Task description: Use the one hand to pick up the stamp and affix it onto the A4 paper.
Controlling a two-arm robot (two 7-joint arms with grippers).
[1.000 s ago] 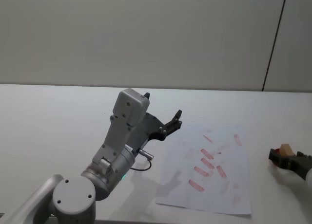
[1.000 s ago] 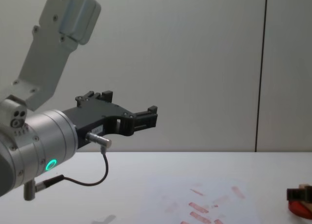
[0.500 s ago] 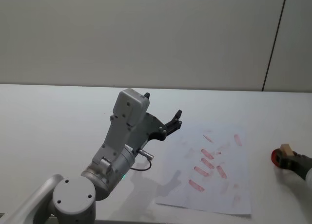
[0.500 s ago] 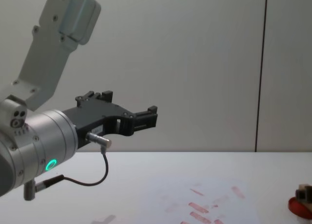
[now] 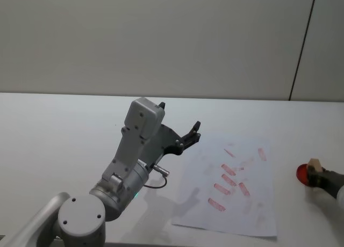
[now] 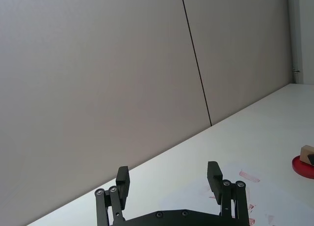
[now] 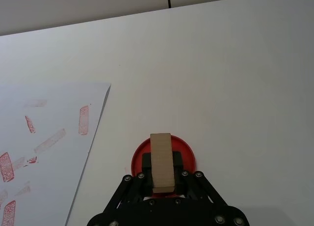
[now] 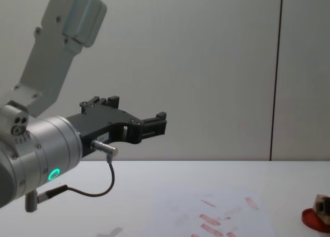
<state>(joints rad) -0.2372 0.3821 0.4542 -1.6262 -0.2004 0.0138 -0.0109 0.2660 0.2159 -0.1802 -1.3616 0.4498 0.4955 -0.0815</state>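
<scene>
Tan wooden stamp sits clamped by the right gripper over the red ink pad, at 3 o'clock of the A4 paper. Left gripper hovers, jaws spread, empty.

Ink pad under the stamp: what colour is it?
Red ink pad, under the stamp; shows best in the right wrist view.

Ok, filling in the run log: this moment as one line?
right end effector: shut on pale wooden block stamp, at red round ink pad | left end effector: open, raised | white A4 paper: red-marked
</scene>
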